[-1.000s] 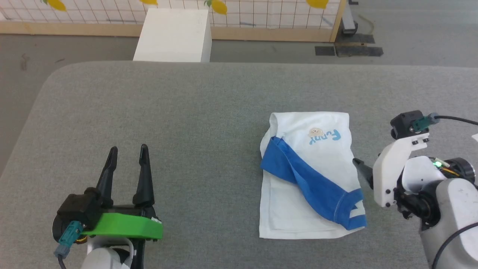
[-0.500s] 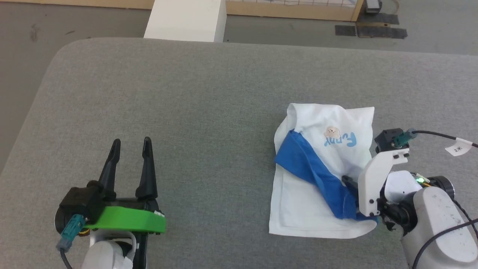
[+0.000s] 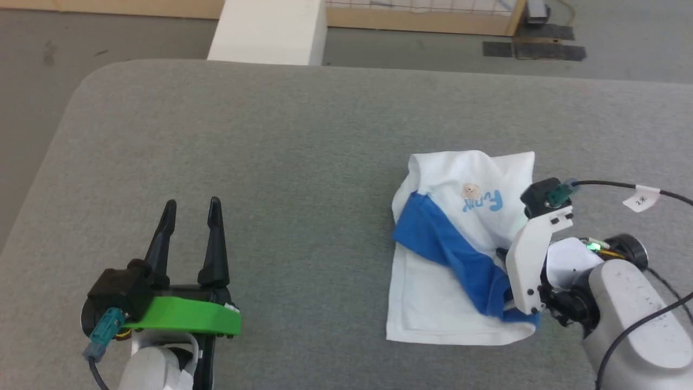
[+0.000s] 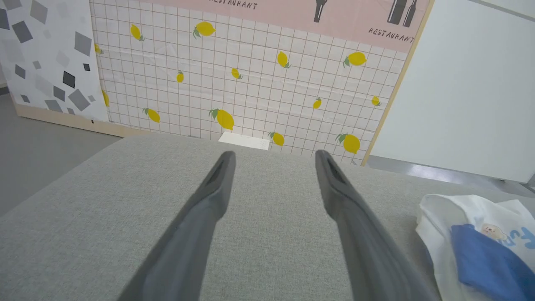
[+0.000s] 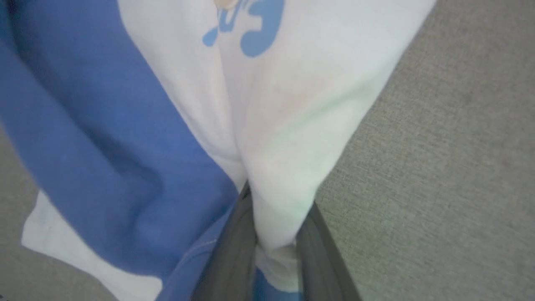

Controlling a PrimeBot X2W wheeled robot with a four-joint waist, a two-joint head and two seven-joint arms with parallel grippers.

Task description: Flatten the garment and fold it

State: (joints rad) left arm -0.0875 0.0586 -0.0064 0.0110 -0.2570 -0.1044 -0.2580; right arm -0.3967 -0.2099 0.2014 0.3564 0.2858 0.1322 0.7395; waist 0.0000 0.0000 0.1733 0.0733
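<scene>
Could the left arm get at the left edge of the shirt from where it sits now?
Probably yes. Bare table lies between the open left gripper and the garment, and the right gripper pinches its right side, away from that edge. Whether the arm stretches that far is unclear.

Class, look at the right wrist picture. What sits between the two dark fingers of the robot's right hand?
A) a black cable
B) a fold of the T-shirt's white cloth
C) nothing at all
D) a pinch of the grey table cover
B: in the right wrist view, a bunched fold of white cloth from the T-shirt is squeezed between the two dark fingers of the right hand.
</scene>
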